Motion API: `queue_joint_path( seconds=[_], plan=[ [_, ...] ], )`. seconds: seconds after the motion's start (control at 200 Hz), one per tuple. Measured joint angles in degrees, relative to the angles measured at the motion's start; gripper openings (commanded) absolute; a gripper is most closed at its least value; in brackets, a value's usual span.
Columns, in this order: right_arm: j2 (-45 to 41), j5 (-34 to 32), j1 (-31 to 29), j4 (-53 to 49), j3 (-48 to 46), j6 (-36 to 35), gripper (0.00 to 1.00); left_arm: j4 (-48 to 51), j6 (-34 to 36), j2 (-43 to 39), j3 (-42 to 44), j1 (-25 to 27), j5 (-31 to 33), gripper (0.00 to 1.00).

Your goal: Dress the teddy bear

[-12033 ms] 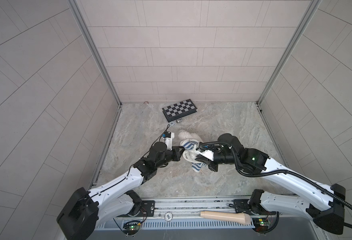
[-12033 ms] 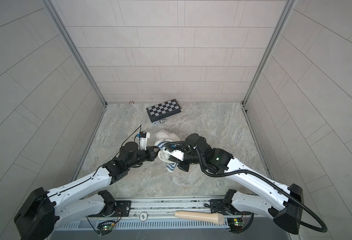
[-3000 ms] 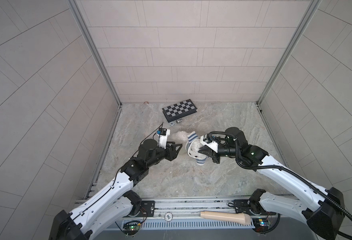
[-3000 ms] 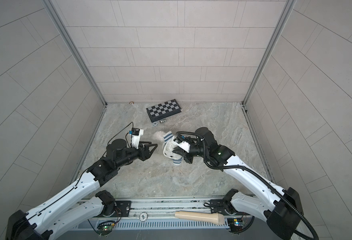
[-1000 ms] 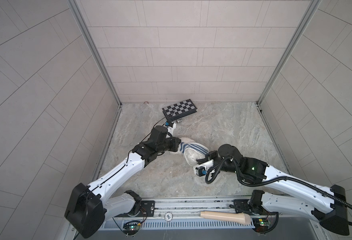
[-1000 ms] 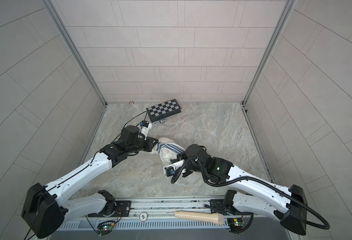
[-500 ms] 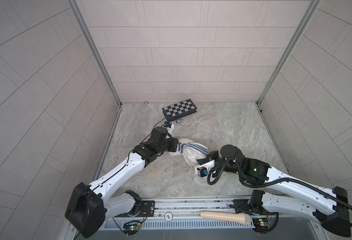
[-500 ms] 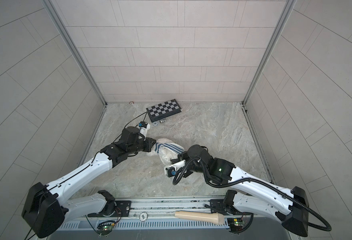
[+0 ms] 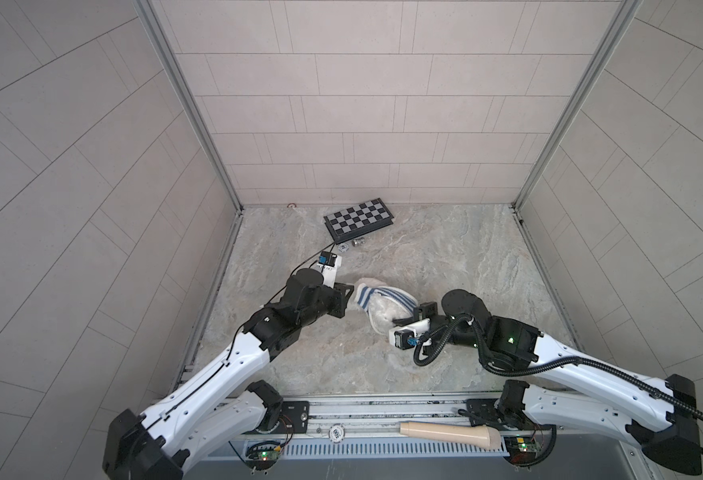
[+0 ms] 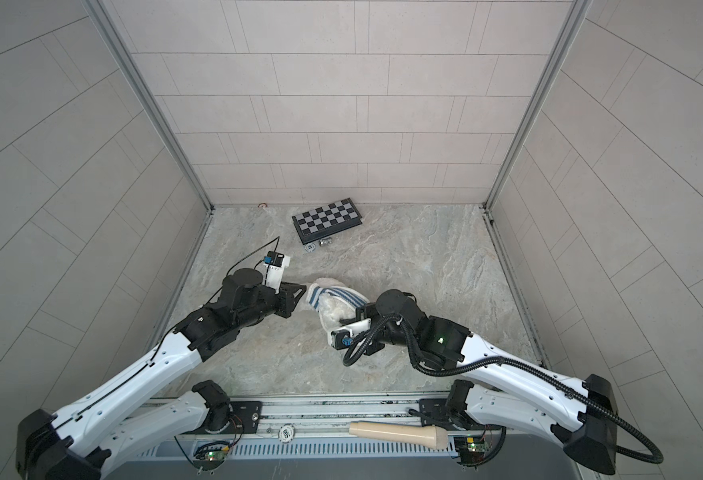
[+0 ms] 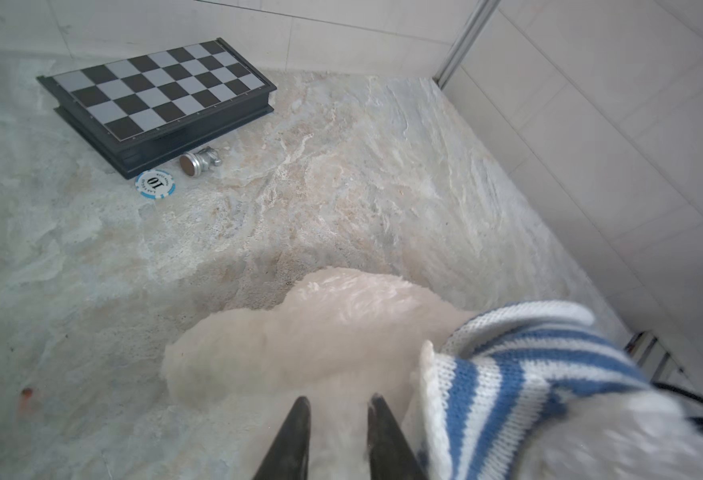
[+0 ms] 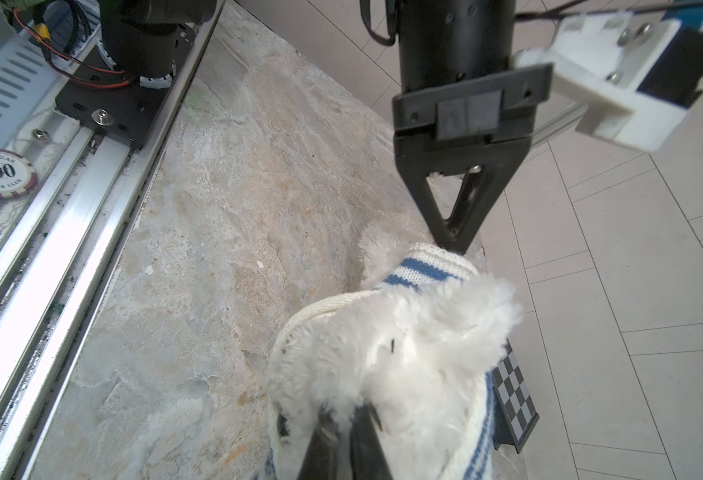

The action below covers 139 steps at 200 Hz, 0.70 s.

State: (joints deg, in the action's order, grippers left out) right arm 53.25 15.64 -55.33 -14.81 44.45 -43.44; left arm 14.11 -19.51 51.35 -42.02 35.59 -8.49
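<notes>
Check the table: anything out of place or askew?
A chess piece lies toppled beside the chessboard, next to a stray poker chip. The shirt sits bunched, only partly over the bear.

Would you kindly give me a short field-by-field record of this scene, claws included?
teddy bear: between the two claws
striped shirt: partly over the bear
left claw: open, at the shirt's edge
right claw: shut on the bear's fur
chessboard: folded shut, beyond the bear
poker chip: beside the chessboard
</notes>
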Motion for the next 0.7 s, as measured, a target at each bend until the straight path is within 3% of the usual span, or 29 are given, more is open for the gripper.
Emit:
queue_joint_path(
  seconds=[0.075, 0.3, 0.461, 0.696],
  plan=[
    [-0.02, 0.59, 0.17, -0.04, -0.02, -0.11, 0.00, 2.43, 1.49, -1.49, -1.64, 0.07, -0.42, 0.59],
    [-0.70, 6.05, 5.42, -1.51, 0.26, -1.36, 0.00, 6.67, 6.05, -9.60, -3.50, 3.56, -8.48, 0.76],
    [0.13, 13.46, 11.34, -3.17, 4.17, -2.38, 0.00, 4.59, 9.73, -12.33, -3.89, 9.05, -13.49, 0.79],
    [4.02, 20.98, 14.75, -7.10, 12.52, -6.97, 0.00, 3.48, 17.40, -7.43, -5.38, 13.38, -11.13, 0.80]
  ],
)
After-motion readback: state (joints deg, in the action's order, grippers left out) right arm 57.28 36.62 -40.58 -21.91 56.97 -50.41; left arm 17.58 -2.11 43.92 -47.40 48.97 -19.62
